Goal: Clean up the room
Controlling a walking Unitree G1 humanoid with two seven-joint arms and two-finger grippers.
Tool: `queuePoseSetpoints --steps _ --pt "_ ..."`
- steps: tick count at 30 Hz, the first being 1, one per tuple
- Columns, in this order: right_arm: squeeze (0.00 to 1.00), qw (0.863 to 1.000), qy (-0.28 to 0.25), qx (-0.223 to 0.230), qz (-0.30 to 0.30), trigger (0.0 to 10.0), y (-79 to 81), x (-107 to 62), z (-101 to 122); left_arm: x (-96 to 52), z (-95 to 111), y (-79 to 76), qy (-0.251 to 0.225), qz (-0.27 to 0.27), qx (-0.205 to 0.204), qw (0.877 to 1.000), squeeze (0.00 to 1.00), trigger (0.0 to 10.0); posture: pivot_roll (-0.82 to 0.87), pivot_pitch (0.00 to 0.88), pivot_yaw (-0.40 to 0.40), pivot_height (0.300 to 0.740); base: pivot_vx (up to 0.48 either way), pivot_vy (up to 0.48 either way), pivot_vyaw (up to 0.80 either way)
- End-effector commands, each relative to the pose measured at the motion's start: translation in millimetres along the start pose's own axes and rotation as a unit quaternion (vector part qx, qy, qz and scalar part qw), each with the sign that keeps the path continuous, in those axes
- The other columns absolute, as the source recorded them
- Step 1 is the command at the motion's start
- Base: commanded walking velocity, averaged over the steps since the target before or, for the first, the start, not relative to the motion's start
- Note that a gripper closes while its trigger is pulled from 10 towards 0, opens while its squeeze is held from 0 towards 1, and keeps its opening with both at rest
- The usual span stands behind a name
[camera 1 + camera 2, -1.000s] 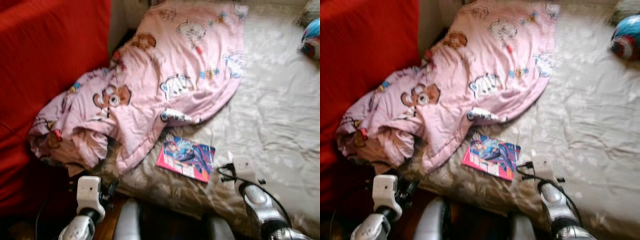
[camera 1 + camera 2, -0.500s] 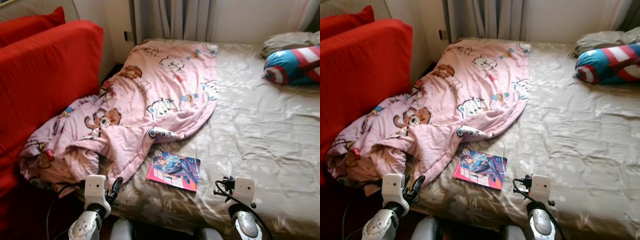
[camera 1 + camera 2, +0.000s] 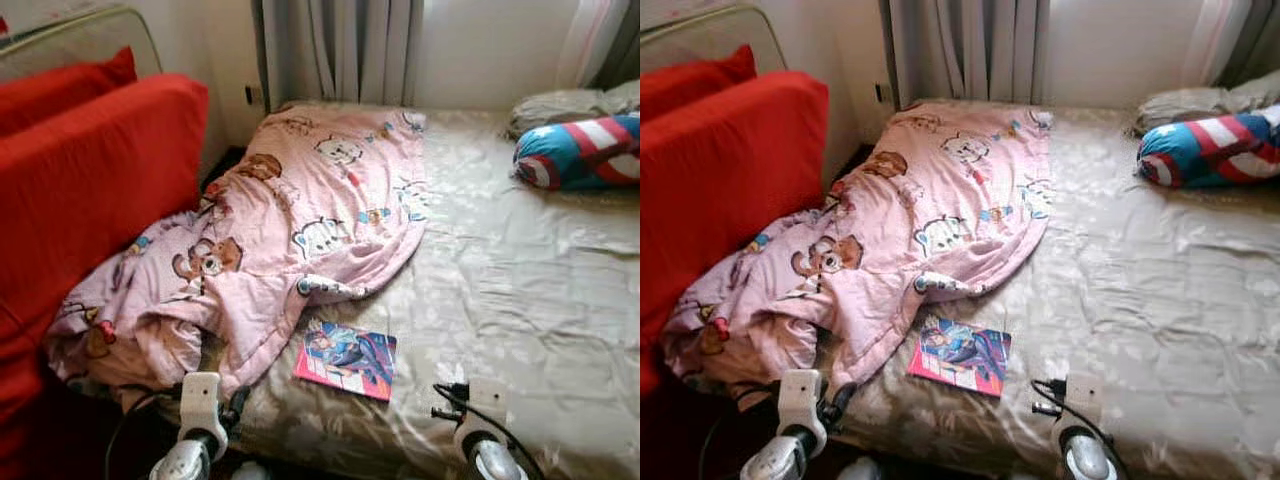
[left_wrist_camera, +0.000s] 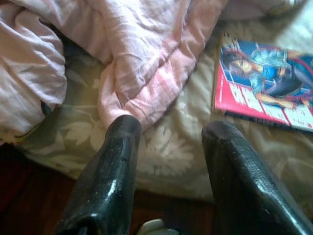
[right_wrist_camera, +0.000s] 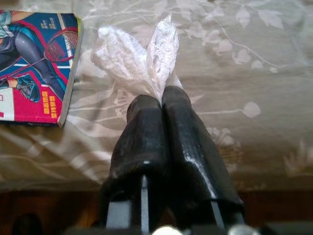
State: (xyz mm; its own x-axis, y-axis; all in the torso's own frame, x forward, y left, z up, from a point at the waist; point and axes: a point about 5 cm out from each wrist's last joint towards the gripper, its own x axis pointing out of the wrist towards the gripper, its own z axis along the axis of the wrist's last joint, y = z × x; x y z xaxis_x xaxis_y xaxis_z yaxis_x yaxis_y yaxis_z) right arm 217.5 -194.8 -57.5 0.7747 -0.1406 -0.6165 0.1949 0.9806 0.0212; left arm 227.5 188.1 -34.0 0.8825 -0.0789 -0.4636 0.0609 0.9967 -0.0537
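Just one book (image 3: 346, 361), right tool (image 5: 159, 105) clenched on perhaps plastic wrap (image 5: 133, 56), left tool (image 4: 168, 134) released.

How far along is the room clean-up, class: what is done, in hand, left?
Done: nothing visibly tidied yet. In hand: the right pincer is shut on a clear plastic scrap; the left pincer is open near the bed edge. Left: the comic book on the bed and the crumpled pink blanket.
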Motion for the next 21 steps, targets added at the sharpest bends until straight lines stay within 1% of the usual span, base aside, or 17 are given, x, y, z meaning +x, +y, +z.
queuePoseSetpoints --steps 1,3,5,8,9,10,11,12,18,21 --pt "0.0 1.0 0.014 -0.006 0.001 10.0 1.0 0.4 -2.3 -1.7 -8.5 6.3 0.022 0.012 -0.002 1.0 0.0 10.0 -0.04 0.0 0.009 0.74 0.0 0.0 0.0" --pt "0.0 0.999 0.035 -0.017 0.005 10.0 1.2 -1.5 -10.3 -3.2 -16.5 9.4 0.046 0.022 -0.007 0.999 0.0 10.0 -0.04 0.0 0.009 0.74 0.0 0.0 0.0" --pt "0.0 0.998 0.057 -0.012 0.004 10.0 0.5 -3.7 -18.3 -6.5 -27.9 11.5 0.082 0.027 -0.003 0.996 0.0 10.0 -0.03 0.0 0.008 0.74 0.0 0.0 0.0" --pt "0.0 0.998 0.069 -0.002 0.001 10.0 1.4 -4.9 -22.6 -11.4 -38.6 15.2 0.114 0.039 -0.001 0.993 0.0 10.0 -0.03 0.0 0.007 0.74 0.0 0.0 0.0" --pt "0.0 0.998 0.069 -0.002 0.001 10.0 1.4 -4.9 -22.6 -11.4 -38.6 15.2 0.114 0.039 -0.001 0.993 0.0 10.0 -0.03 0.0 0.007 0.74 0.0 0.0 0.0" --pt "0.0 0.997 0.072 -0.005 0.002 10.0 1.9 -5.4 -24.1 -13.4 -42.4 16.9 0.124 0.047 -0.004 0.991 0.0 10.0 -0.03 0.0 0.002 0.74 0.0 0.0 0.0" --pt "0.0 0.996 0.084 -0.005 0.01 10.0 4.1 -8.0 -30.8 -18.3 -51.8 18.5 0.149 0.057 -0.011 0.987 0.0 10.0 -0.03 0.0 -0.002 0.74 0.0 0.0 0.0" --pt "0.0 0.996 0.088 -0.007 0.015 10.0 5.5 -9.5 -34.0 -19.9 -54.9 18.1 0.158 0.057 -0.012 0.986 0.0 10.0 -0.02 0.0 -0.002 0.74 0.0 0.0 0.0" --pt "0.0 0.993 0.111 -0.025 0.021 10.0 6.3 -15.3 -47.1 -21.4 -59.9 15.2 0.171 0.06 -0.02 0.983 0.0 10.0 -0.03 0.0 -0.001 0.74 0.0 0.0 0.0" --pt "0.0 0.993 0.109 -0.038 0.03 10.0 5.8 -16.5 -48.8 -20.2 -61.5 10.1 0.178 0.062 -0.024 0.982 0.0 10.0 -0.02 0.0 -0.013 0.74 0.0 0.0 0.66"
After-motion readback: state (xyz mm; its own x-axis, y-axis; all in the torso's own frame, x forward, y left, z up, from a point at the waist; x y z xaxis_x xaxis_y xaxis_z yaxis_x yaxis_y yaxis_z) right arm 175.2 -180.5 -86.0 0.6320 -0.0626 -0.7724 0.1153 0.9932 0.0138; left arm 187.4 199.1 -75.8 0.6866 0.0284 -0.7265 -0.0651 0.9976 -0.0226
